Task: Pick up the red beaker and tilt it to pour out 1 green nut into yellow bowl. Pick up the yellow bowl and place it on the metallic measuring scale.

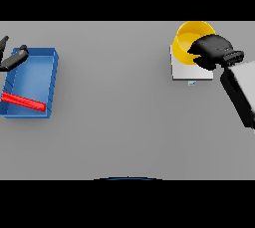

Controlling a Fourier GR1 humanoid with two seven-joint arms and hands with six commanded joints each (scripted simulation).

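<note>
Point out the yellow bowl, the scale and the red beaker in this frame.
Yellow bowl (185,43): head view, on its inner wall, left of the right hand.
Scale (185,71): head view, on its bare lower left platform.
Red beaker (23,101): head view, mid-length, lying in the blue tray.

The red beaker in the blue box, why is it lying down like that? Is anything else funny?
The red beaker lies flat on its side, slanted, in the blue box. Otherwise the yellow bowl sits on the scale under the right hand; the left hand shows at the box's edge.
</note>
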